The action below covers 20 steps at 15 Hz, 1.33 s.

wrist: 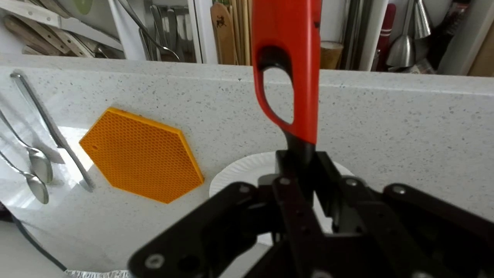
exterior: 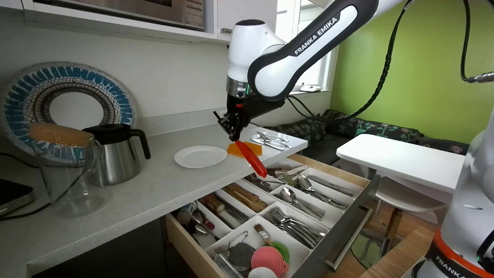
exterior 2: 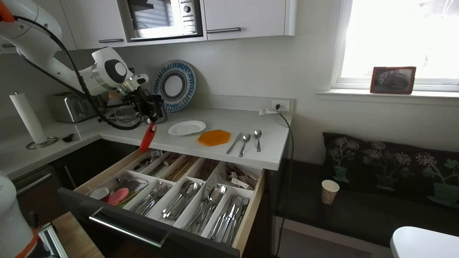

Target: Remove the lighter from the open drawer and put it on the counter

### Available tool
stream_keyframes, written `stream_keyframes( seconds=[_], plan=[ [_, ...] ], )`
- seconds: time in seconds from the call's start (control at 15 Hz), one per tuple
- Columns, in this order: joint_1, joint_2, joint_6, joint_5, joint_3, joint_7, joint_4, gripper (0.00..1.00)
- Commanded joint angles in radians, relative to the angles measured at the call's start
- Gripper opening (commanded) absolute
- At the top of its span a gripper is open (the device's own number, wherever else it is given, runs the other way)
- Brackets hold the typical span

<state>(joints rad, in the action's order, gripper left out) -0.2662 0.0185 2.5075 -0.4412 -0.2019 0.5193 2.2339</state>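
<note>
the surface (wrist: 405, 127) is bare in a strip along its front edge, with more room behind. the drawer (exterior: 337, 235) stands pulled out below. higher up is the gripper (wrist: 303, 159). the plate (exterior 2: 186, 128) lies in from the edge, the trivet (wrist: 141, 154) just beside it. the red lighter (exterior 2: 147, 138) hangs tilted, its dark neck clamped in the gripper.

Lighter (wrist: 305, 73) cropped in wrist view, plate (wrist: 245, 170) part-hidden by hand (wrist: 301, 157)
</note>
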Motion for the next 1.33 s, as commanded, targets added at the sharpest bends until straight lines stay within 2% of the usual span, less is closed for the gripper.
stream_keyframes(
  seconds=[0.0,0.13,0.33,0.67,0.87,1.27],
  plan=[
    [0.012,-0.053,-0.047,0.042,-0.017,-0.037,-0.124,0.05],
    [0.006,-0.097,-0.091,0.112,-0.019,-0.082,-0.211,0.05],
    [-0.016,-0.187,-0.24,0.185,-0.031,-0.111,-0.38,0.05],
    [-0.084,-0.381,-0.542,0.237,-0.027,-0.037,-0.693,0.05],
    [-0.125,-0.515,-0.63,0.267,-0.013,-0.006,-0.862,0.05],
    [-0.218,-0.748,-0.706,0.277,0.053,0.092,-1.162,0.05]
  ],
)
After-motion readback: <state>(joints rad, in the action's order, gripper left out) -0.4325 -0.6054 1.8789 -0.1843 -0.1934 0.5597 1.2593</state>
